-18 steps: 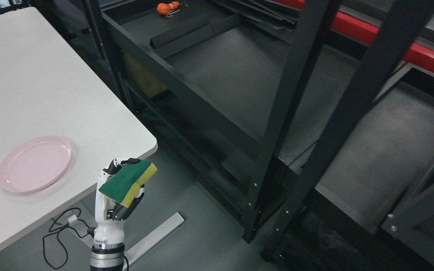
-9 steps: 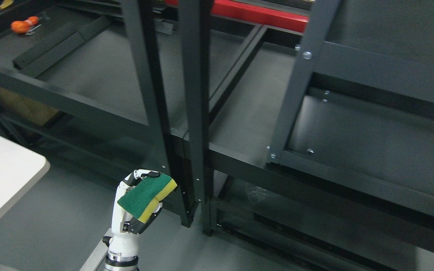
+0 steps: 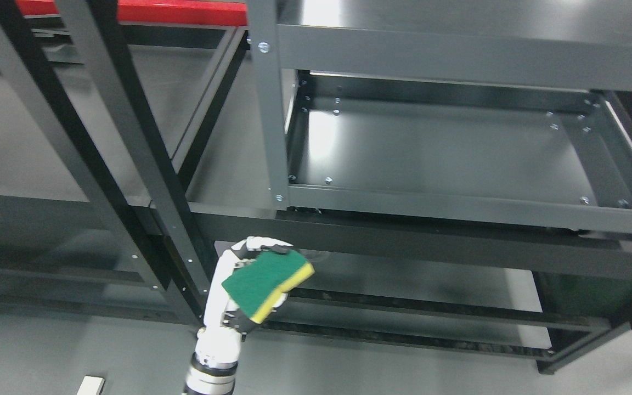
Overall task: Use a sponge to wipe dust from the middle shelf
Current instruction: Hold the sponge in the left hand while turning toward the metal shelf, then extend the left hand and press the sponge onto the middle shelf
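Holding the sponge (image 3: 264, 282) at lower centre, your left hand (image 3: 239, 291) has fingers clamped around its yellow edges. Judge it light, soft and squashy; keep that edge grip, green face toward your head camera.

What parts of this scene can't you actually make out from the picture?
All in the head view:
- Left hand: the sponge covers its palm and most fingers.
- Left arm: cut off by the bottom edge.
- Right hand: not in view.
- Middle shelf: any dust is too fine to see, and glare whitens its left part.
- Lowest shelf: its back is hidden behind the front rails.
- Small white object: cut off at the bottom edge, unidentifiable.
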You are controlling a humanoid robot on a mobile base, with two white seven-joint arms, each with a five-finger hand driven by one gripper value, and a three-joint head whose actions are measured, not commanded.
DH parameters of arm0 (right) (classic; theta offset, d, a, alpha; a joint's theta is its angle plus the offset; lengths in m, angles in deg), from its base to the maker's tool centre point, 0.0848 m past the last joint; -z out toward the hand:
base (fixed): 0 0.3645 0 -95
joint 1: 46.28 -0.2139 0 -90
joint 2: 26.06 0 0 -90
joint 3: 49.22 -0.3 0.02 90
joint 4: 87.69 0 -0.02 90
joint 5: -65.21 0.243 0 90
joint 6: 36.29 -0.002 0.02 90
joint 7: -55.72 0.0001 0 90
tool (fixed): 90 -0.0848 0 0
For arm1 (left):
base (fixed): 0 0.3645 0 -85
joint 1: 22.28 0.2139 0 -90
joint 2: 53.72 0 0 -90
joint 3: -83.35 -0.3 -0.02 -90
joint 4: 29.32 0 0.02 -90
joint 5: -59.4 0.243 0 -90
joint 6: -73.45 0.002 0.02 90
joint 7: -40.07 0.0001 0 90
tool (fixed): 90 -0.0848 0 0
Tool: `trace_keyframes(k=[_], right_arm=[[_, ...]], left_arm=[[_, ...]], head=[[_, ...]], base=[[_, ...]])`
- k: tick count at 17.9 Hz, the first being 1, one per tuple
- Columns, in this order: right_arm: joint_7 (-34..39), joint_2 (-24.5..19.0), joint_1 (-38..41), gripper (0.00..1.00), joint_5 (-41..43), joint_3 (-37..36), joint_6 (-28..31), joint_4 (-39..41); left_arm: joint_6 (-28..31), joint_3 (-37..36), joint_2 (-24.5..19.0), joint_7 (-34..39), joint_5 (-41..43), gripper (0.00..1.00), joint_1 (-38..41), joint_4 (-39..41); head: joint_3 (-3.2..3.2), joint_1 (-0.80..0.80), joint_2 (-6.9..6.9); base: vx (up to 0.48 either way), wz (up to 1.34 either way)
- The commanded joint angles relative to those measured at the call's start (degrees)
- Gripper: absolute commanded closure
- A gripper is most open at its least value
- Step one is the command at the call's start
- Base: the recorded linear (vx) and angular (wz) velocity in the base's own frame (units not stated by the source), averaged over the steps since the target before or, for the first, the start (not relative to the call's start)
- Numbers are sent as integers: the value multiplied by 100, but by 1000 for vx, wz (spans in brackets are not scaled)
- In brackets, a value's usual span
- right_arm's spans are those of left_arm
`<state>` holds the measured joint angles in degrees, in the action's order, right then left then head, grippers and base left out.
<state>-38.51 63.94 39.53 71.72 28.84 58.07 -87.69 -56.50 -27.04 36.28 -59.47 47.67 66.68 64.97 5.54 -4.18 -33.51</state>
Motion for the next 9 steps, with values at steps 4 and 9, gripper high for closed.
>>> trace_keyframes(k=[4,9], right_arm=[[1,100,-3,0,0,-1,3,100],[1,100,-3,0,0,-1,3,100]], left_arm=[[793,-2494,-100,40,1971,100,-1941,-59],[1525,-3234,-100,40,2780,100,-3891,-261]], head=[[0,0,0],[0,0,0]], base=[[-48,-150],[26,118]])
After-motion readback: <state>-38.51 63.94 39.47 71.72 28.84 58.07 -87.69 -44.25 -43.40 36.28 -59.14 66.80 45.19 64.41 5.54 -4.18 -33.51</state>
